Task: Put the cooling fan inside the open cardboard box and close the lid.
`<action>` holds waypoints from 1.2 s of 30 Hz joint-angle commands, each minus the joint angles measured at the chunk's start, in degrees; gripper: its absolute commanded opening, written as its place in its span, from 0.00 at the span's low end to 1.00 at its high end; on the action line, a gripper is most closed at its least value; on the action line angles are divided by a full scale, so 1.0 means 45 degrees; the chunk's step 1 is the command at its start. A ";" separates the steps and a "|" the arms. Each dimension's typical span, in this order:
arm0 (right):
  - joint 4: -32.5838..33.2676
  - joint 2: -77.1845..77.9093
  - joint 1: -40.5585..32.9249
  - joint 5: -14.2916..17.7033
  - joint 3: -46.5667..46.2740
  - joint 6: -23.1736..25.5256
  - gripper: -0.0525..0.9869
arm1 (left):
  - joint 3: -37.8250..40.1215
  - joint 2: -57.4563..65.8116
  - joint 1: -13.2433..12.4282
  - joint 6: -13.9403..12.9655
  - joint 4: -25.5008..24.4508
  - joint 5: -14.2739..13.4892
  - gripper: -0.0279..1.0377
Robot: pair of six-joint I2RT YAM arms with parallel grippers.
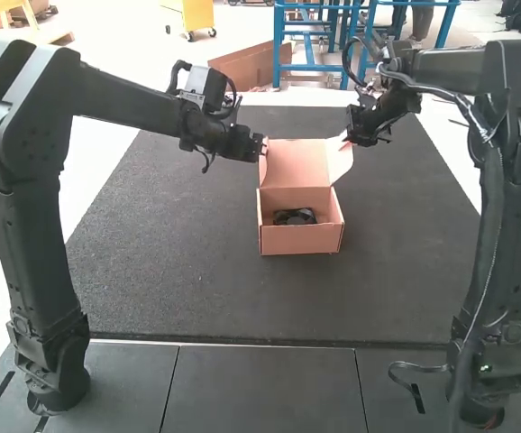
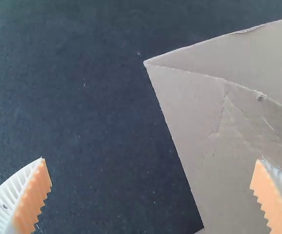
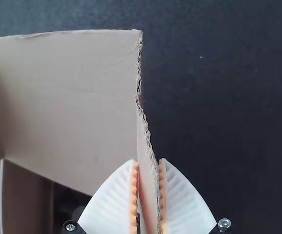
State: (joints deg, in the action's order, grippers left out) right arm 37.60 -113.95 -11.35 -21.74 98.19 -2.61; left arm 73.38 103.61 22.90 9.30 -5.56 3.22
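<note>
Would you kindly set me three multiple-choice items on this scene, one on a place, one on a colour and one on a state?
1. Where is the fan? A beside the box; B inside the box; C under the box.
2. What colour are the claw pads? A green; B orange; C blue.
3. How is the right claw? A wide open; B shut on the fan; C shut on the lid edge.
Answers: 1 B, the high view shows it lying within the box walls. 2 B, both wrist views show orange toothed pads. 3 C, its fingers pinch the cardboard edge between them.
</note>
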 commanded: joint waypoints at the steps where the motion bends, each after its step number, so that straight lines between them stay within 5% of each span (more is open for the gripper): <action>1: -0.0036 0.0030 0.0199 -0.0170 0.0777 -0.0084 0.18 | 0.0724 0.0022 0.0108 0.0043 0.0025 0.0104 0.94; 20: 0.0393 0.0030 0.0140 -0.0170 0.0855 -0.0259 0.18 | 0.0880 0.0022 0.0088 0.0043 -0.0151 0.0104 0.94; 24: 0.0393 0.0030 0.0140 -0.0189 0.0855 -0.0357 0.04 | 0.0880 0.0022 0.0088 0.0043 -0.0170 0.0104 0.94; 36: 0.2229 0.0127 0.0140 -0.0189 0.0836 -0.1256 0.03 | 0.0977 0.0022 0.0108 0.0043 -0.0131 0.0104 0.94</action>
State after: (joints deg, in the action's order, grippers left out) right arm 45.21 -113.93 -11.35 -22.06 102.43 -6.13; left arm 75.40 103.61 22.90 9.28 -6.37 3.25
